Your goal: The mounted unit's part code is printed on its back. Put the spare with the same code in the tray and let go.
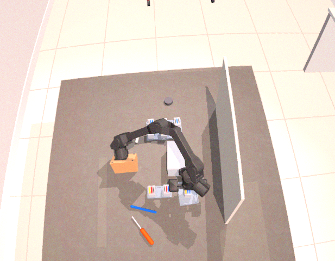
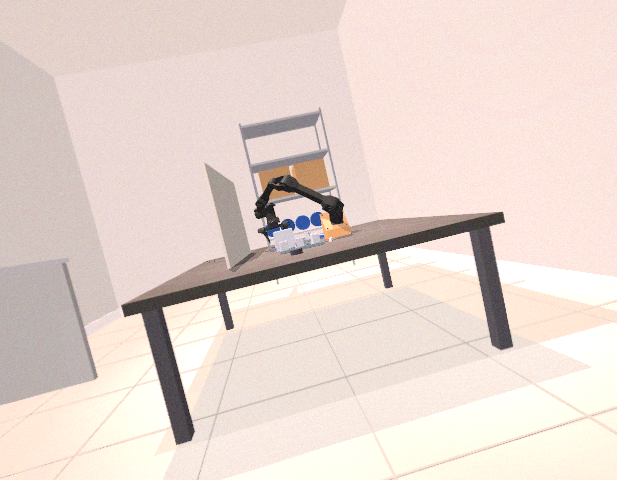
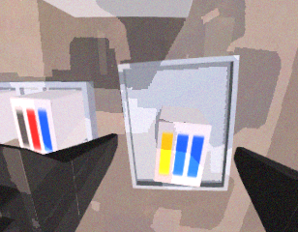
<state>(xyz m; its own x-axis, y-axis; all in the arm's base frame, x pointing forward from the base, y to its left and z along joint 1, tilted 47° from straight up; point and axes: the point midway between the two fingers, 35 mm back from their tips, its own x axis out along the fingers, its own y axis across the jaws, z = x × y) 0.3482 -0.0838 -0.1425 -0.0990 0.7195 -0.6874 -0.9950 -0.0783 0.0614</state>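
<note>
The grey tray (image 1: 189,200) (image 3: 197,87) holds a white spare (image 1: 187,192) (image 3: 182,155) with one yellow and two blue stripes, near its lower edge in the wrist view. My gripper (image 3: 175,146) is open, its fingers wide apart on either side of the tray and clear of the spare. A white spare with dark, red and blue stripes (image 1: 166,189) (image 3: 35,128) and one with yellow and red stripes (image 1: 151,190) stand in the holder (image 1: 159,196) beside the tray. I cannot make out the mounted unit or the code on its back.
A tall grey panel (image 1: 227,135) (image 2: 226,217) stands beyond the tray. A white block (image 1: 173,160) and another holder with white units (image 1: 177,121) lie farther back, partly under the arm. A blue rod (image 1: 143,209), an orange-handled screwdriver (image 1: 146,236) and a dark disc (image 1: 168,101) lie on the table.
</note>
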